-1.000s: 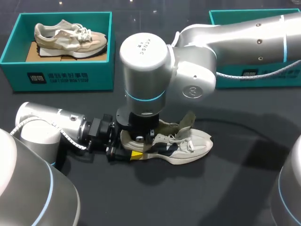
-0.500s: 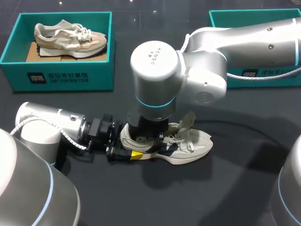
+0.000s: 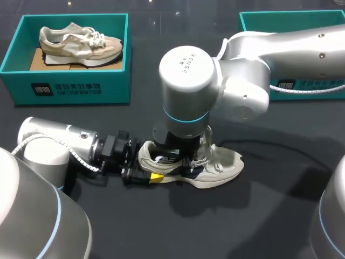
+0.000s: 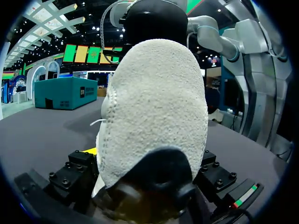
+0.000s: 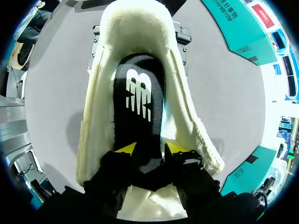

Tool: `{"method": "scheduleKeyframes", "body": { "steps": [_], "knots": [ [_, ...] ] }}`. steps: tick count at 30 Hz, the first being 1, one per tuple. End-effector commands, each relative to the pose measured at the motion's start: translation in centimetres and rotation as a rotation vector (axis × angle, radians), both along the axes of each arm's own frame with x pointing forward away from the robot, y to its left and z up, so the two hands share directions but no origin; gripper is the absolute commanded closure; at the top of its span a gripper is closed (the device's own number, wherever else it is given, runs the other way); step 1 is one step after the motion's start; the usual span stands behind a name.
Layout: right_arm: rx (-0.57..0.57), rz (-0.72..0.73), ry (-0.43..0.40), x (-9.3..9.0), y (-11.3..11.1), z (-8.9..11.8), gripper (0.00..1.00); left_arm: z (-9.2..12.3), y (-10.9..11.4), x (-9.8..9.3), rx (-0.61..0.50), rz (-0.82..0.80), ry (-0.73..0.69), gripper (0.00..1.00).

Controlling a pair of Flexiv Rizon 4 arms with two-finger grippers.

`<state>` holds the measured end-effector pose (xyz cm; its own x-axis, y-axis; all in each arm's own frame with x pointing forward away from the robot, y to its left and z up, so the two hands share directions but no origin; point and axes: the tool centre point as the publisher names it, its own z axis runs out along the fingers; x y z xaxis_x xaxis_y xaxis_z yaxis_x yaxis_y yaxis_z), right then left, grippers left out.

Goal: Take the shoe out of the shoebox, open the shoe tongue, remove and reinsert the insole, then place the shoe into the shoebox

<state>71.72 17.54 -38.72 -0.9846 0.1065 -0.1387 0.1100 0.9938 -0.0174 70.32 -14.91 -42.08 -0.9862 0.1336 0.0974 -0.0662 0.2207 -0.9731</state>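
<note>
Counter [image 3: 269, 216] carries a teal shoebox [image 3: 70, 86] at its far left. Nearer me, outside the box, the pale shoe [image 3: 223, 164] stands on its sole. My left claw [image 3: 145, 164] is clamped on its heel from both sides. My right claw [image 5: 150, 148] sits down inside on the black insole [image 5: 139, 93]; whether it pinches, I cannot tell.

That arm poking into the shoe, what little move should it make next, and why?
Probably close the right gripper on the shoe's tongue. Its yellow tips stand apart just over the black insole, which lies flat inside the shoe. The left gripper is clamped on the heel, holding the shoe steady.
</note>
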Motion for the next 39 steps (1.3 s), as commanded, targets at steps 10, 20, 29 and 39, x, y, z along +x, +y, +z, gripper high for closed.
{"method": "scheduleKeyframes", "body": {
  "steps": [10,20,29,39],
  "knots": [
    [0.037,-0.009,0.165,-0.4,0.0,-3.1,0.58,-0.2,-0.1,0.1,0.001,-0.001,0.001,1.0],
    [0.058,-0.016,0.286,-2.1,0.0,-4.4,0.86,-0.2,-0.1,0.1,0.001,-0.001,0.001,1.0],
    [0.093,-0.025,0.308,-3.2,-0.7,-4.2,1.0,-0.2,-0.1,0.1,0.001,-0.001,0.001,1.0],
    [0.226,0.063,0.203,-2.8,-1.3,-1.3,1.0,-0.2,-0.1,0.1,0.001,-0.001,0.001,1.0]
  ]
}}
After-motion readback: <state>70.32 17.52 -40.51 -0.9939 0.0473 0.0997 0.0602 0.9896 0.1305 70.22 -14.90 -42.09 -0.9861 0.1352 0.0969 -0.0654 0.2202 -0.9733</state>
